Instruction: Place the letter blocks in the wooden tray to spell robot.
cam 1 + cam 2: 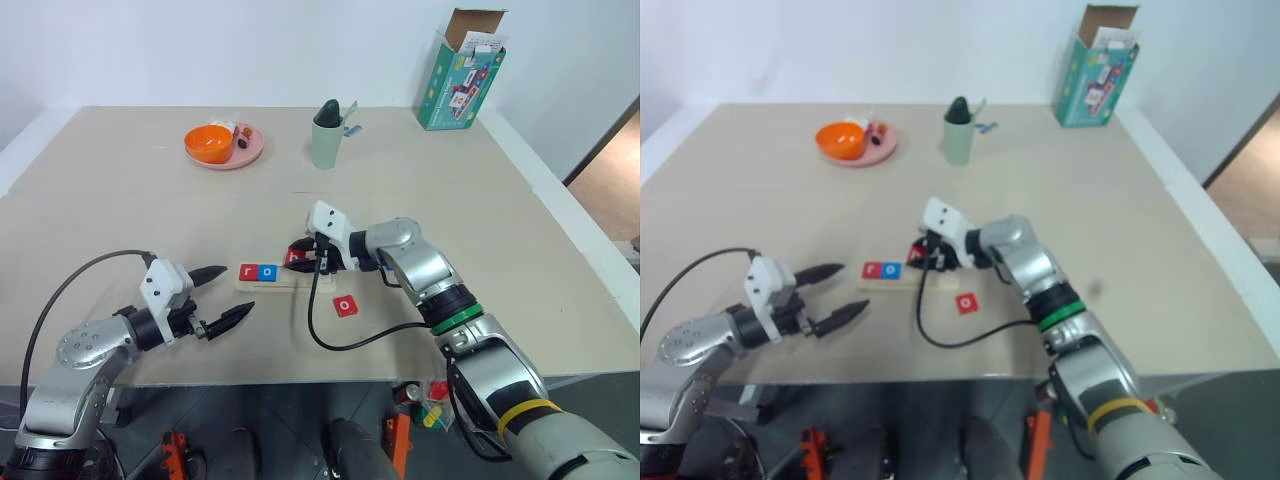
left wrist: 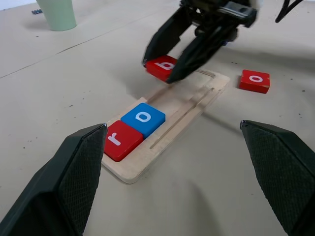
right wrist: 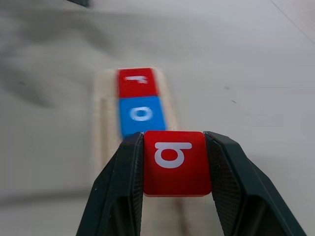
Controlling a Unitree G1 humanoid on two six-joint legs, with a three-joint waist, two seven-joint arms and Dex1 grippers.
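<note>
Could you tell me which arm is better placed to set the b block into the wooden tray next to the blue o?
The right. Its gripper already clamps the red b block just over the wooden tray, in line with the r and o. The left gripper hangs open and empty, off the tray's end.

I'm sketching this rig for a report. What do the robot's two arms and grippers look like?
Both arms are silver-grey metal with black joints. The right arm wears a green ring near the wrist and a yellow band further up. Each white wrist block has a looping black cable. The left gripper and right gripper each have two tapered black fingers with textured pads.
</note>
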